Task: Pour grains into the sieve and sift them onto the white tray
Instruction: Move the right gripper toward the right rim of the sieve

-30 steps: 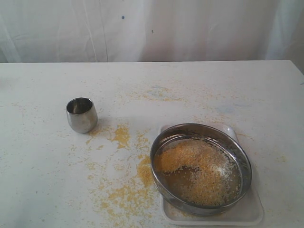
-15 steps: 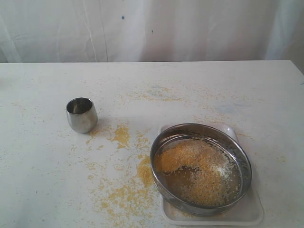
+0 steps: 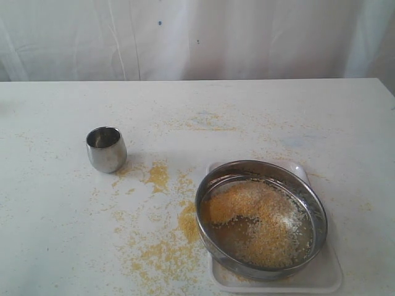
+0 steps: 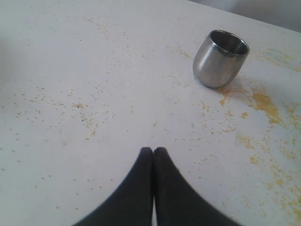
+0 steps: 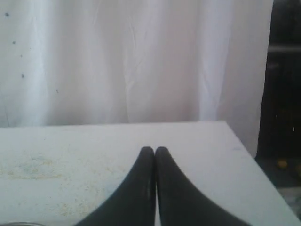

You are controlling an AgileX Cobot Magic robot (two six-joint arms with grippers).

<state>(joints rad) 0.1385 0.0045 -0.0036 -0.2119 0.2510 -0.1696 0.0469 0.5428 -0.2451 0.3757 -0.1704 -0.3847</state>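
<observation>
Desk: your white matte desk [image 3: 49, 216], dusted with spilled yellow meal.
White tray: one white tray [image 3: 327, 275], smooth plastic with rounded corners, at the near right.
Sieve: one sieve [image 3: 247, 266], a round steel ring with mesh, resting on the tray.
Grains: golden and whitish grains [image 3: 259, 216] heaped inside the sieve.
Cup: one shiny steel cup [image 3: 106, 148], upright, farther left.
Curtain: white pleated curtain [image 3: 247, 37] behind.
Left fingers: your left fingers [image 4: 141, 188], two, black, pressed together, empty.
Right fingers: your right fingers [image 5: 141, 188], likewise.

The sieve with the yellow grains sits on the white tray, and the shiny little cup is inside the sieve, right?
Not quite. The cup is not inside the sieve. It stands on the table, apart from the sieve, as the exterior view shows. The rest is right: the sieve holds the grains and sits on the white tray.
</observation>
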